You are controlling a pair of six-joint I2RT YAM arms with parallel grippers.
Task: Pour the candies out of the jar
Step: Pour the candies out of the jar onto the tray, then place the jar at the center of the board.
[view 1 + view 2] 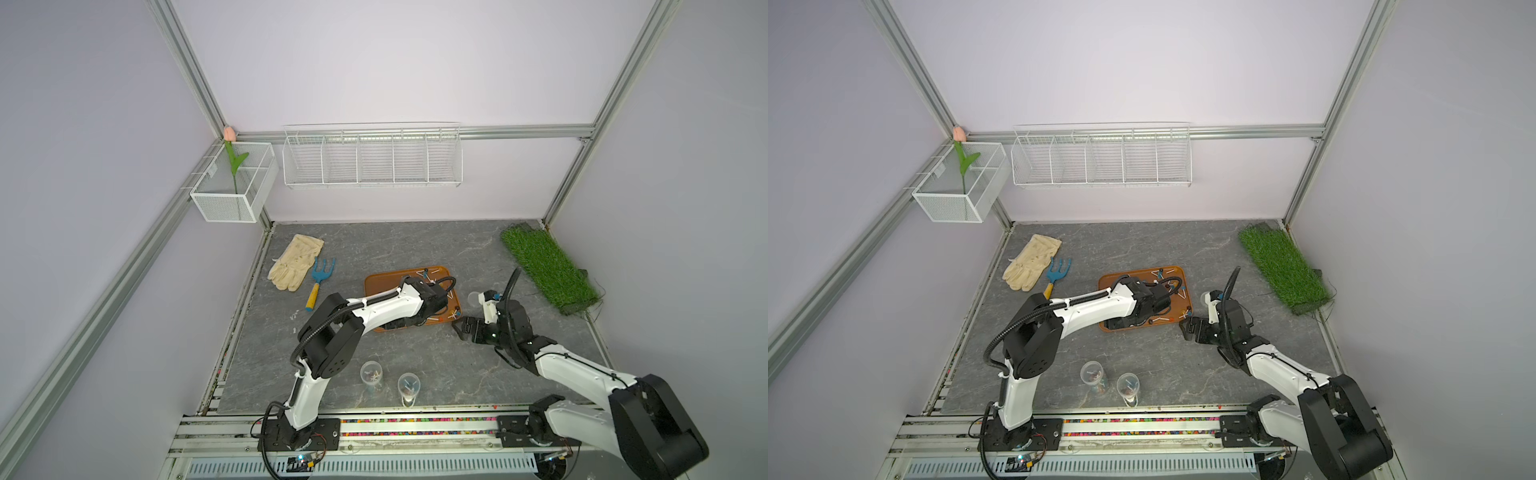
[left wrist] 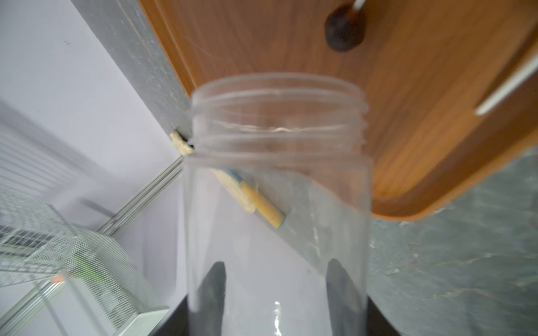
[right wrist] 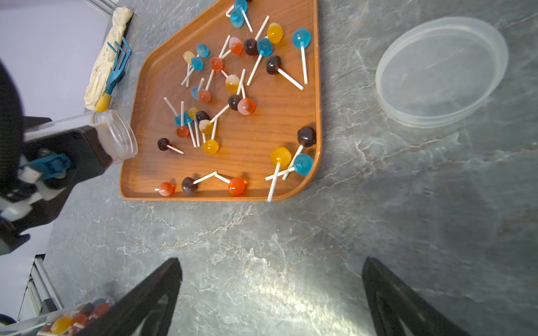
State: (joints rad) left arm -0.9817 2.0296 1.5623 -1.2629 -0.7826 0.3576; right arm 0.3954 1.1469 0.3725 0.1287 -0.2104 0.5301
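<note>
- As the left arm reaches across the brown tray in both top views, its own wrist hides whatever it carries. Loose candies show on the tray's far and right parts.
- Same views: the right claw hangs just beside the tray's right edge, over bare tabletop. Two spare jars stand upright and uncapped near the front edge, with candies inside. A glove and a blue rake lie side by side at the far left. A grass mat lies at the far right.
- Left wrist view, blurred: the left claw is clamped on a clear jar, with its dark fingers showing through the wall on either side. The threaded mouth is uncapped and points at a corner of the tray. The jar looks empty. One dark brown candy lies on the tray beyond the mouth.
- Right wrist view: the right claw's jaws stand wide apart with nothing between them, above bare tabletop. The candies lie scattered across the tray, thickest toward the middle, with several against the rim. The jar is held close to level, its mouth at the tray's rim. A clear lid lies flat on the tabletop, apart from the tray on the side away from the jar.
</note>
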